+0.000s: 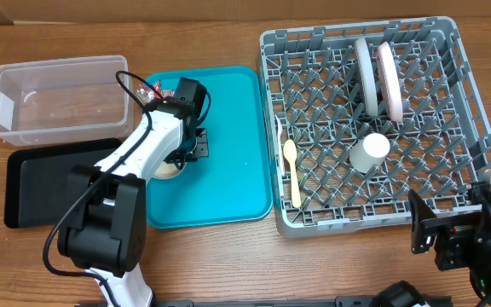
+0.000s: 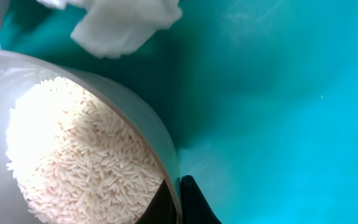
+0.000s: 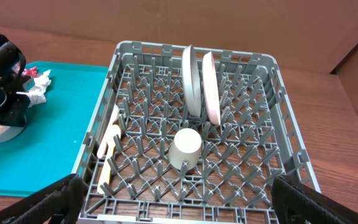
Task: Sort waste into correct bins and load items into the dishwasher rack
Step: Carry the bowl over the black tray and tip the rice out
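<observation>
My left gripper (image 1: pixel 187 152) is shut on the rim of a small pale bowl (image 1: pixel 165 171) that sits on the teal tray (image 1: pixel 228 183). In the left wrist view its fingers (image 2: pixel 179 200) pinch the bowl wall (image 2: pixel 143 112), and white rice (image 2: pixel 79 155) fills the bowl. A crumpled white napkin (image 2: pixel 126 22) lies just beyond it. A red-and-silver wrapper (image 1: pixel 150 91) lies at the tray's far left corner. The grey rack (image 1: pixel 471 111) holds a light grey plate (image 1: pixel 366 75), a pale pink plate (image 1: pixel 389 81), a white cup (image 1: pixel 369 153) and a yellow spoon (image 1: pixel 292 175). My right gripper (image 3: pixel 179 208) is open and empty before the rack's near edge.
A clear tub (image 1: pixel 58 98) stands at the far left and looks empty. A shallow black tray (image 1: pixel 41 183) lies in front of it. The left arm (image 3: pixel 2 74) reaches over the teal tray's left part. Bare wooden table lies in front of the trays.
</observation>
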You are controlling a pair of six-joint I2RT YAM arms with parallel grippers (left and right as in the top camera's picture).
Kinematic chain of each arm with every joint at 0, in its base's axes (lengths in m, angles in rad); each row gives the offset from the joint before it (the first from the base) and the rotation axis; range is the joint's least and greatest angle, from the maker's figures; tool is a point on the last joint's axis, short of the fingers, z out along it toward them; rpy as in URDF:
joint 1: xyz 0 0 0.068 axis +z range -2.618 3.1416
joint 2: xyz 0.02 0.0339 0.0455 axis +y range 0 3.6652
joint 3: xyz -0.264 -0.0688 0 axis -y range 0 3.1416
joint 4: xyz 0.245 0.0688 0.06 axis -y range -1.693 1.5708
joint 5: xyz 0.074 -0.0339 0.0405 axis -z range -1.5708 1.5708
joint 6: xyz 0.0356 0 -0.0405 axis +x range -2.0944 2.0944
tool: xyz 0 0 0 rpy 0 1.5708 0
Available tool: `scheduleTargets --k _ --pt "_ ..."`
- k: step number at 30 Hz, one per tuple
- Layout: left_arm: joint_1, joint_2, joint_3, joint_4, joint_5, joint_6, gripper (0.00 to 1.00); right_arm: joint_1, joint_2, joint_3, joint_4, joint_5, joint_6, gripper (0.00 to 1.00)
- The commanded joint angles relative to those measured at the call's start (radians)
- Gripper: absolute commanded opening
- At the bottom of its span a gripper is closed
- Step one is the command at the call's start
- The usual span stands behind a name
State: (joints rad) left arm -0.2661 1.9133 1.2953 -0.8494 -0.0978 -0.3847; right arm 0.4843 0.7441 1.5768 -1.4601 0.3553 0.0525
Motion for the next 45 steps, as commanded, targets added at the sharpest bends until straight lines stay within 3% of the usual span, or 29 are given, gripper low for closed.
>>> scheduleTargets --k 1,10,15,22,25,29,32,39,43,45 --pt "-0.003 -0.012 0.026 -0.047 0.047 -0.024 0.04 -0.002 -0.01 -0.001 0.002 0.01 0.008 1.0" --pt "0.0 -0.317 0.079 -0.221 0.053 -0.023 0.04 -0.002 -0.01 -0.001 0.002 0.01 0.008 1.0" --pt "0.095 -0.455 0.079 -0.277 0.115 0.014 0.04 -0.002 -0.01 -0.001 0.002 0.01 0.008 1.0" --pt "0.595 -0.476 0.063 -0.287 0.565 0.257 0.04 -0.002 -0.01 -0.001 0.002 0.01 0.008 1.0" --pt "0.751 -0.444 0.054 -0.299 0.687 0.38 0.04 -0.002 -0.01 -0.001 0.002 0.01 0.008 1.0" --pt "0.877 -0.381 -0.003 -0.304 0.814 0.515 0.04 -0.002 -0.01 -0.001 0.002 0.01 0.008 1.0" --pt "0.951 -0.323 -0.09 -0.226 0.949 0.596 0.04 -0.002 -0.01 -0.001 0.002 0.01 0.008 1.0" --pt "1.032 -0.221 -0.229 -0.136 1.108 0.78 0.04 -0.002 -0.01 -0.001 0.002 0.01 0.008 1.0" --pt "1.121 -0.185 -0.285 -0.145 1.355 0.961 0.04 -0.002 -0.01 -0.001 0.002 0.01 0.008 1.0" --pt "1.167 -0.185 -0.308 -0.145 1.396 0.989 0.04 -0.002 -0.01 -0.001 0.002 0.01 0.008 1.0"
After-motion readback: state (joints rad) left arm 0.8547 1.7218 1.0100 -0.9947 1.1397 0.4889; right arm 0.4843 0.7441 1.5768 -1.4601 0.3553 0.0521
